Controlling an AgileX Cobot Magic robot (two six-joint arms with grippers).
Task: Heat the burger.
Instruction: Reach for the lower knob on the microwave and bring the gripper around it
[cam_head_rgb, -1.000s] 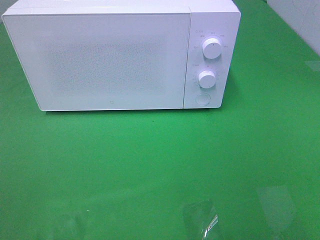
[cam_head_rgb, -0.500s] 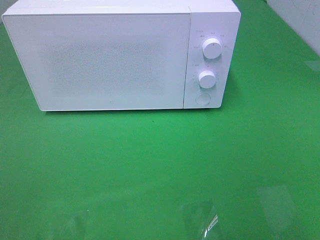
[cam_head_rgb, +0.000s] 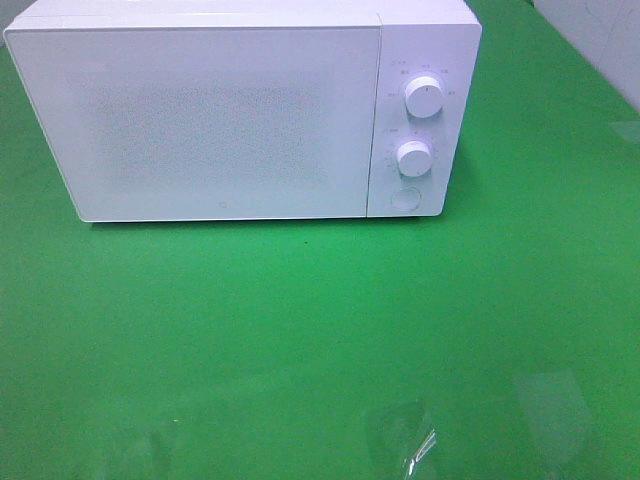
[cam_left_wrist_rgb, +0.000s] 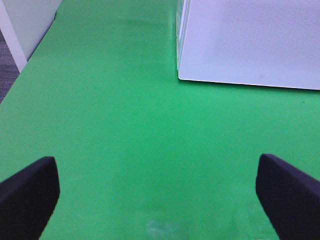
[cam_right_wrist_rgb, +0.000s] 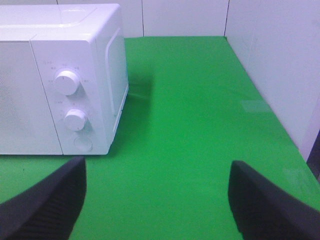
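The burger is out of view in every frame. A white microwave (cam_head_rgb: 240, 110) stands at the back of the green table with its door shut; it also shows in the left wrist view (cam_left_wrist_rgb: 250, 42) and the right wrist view (cam_right_wrist_rgb: 60, 75). Two white knobs (cam_head_rgb: 424, 97) and a round button sit on its right panel. My left gripper (cam_left_wrist_rgb: 157, 197) is open and empty over bare green surface in front of the microwave's left corner. My right gripper (cam_right_wrist_rgb: 157, 200) is open and empty, to the right front of the microwave. Neither gripper shows in the exterior view.
The green table surface (cam_head_rgb: 320, 330) stretches in front of the microwave. White walls (cam_right_wrist_rgb: 270, 65) border the table at the back and right. A white wall panel (cam_left_wrist_rgb: 25, 20) stands at the table's left edge.
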